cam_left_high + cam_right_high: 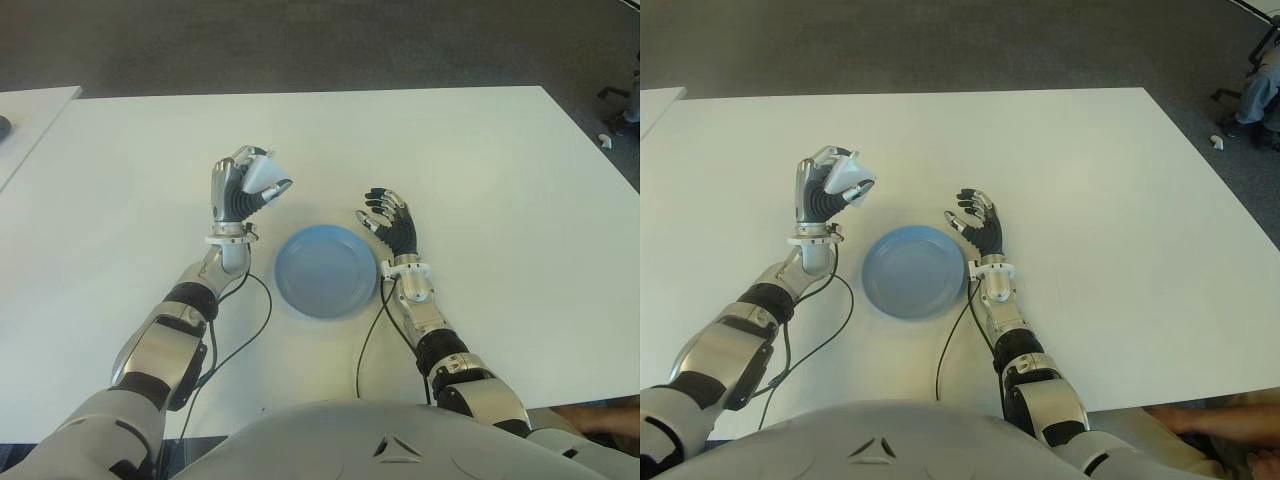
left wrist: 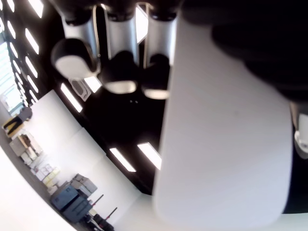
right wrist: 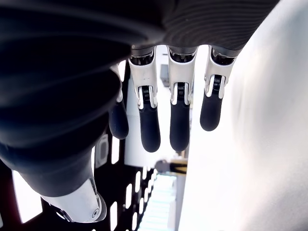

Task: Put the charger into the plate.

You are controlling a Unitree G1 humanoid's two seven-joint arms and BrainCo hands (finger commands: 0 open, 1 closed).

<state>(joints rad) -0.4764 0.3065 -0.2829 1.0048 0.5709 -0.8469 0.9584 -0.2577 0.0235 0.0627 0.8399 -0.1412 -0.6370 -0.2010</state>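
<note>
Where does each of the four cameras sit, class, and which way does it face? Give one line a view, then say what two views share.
Left eye view: on the head, looking forward and down at the white table; both arms show, the left hand gripping the white charger left of the blue plate.
Right eye view: beside it, same scene; right hand open, right of the plate.
Left wrist view: close on its own fingers and the charger, ceiling lights behind.
Right wrist view: close on its own empty fingers.
Shared: both eye views show everything; charger also in the left wrist view.

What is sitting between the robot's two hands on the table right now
The blue plate, empty, shows between the left hand, which grips the white charger, and the open right hand in both eye views.
</note>
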